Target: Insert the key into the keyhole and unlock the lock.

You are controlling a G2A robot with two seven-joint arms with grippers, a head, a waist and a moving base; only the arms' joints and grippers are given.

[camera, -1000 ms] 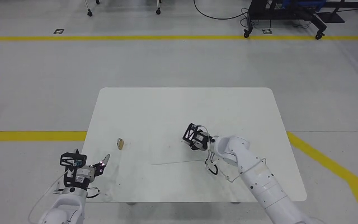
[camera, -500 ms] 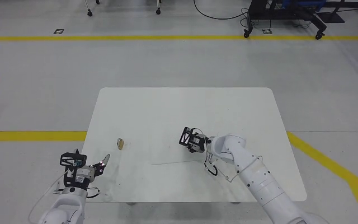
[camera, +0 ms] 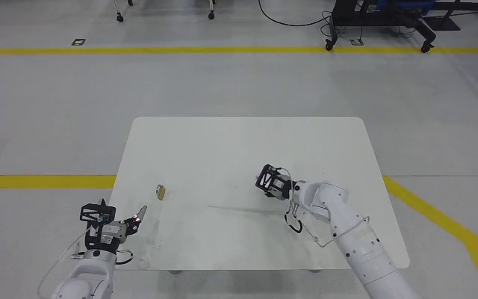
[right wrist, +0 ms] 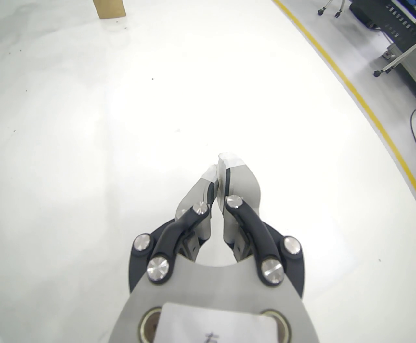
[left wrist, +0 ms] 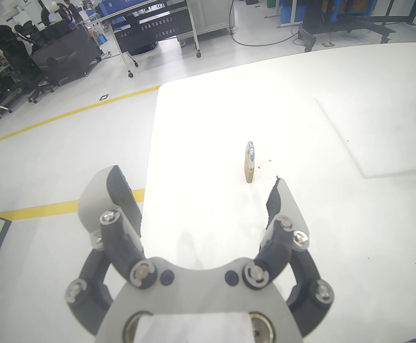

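Observation:
A small brass padlock stands on edge on the white table, near its left side; its silver shackle points away in the left wrist view. My left gripper is open at the table's near left corner, a short way from the padlock and aimed at it. My right gripper sits low over the middle of the table, shut, with nothing to be seen between its fingertips. The padlock's brass body shows far ahead of it.
A thin, flat white sheet lies on the table's middle and right, its edge passing between the padlock and the right gripper. Yellow floor tape runs beside the table.
The right gripper slid a little left toward the padlock, then drew back to the right and slightly away. The left arm and the padlock have stayed still.

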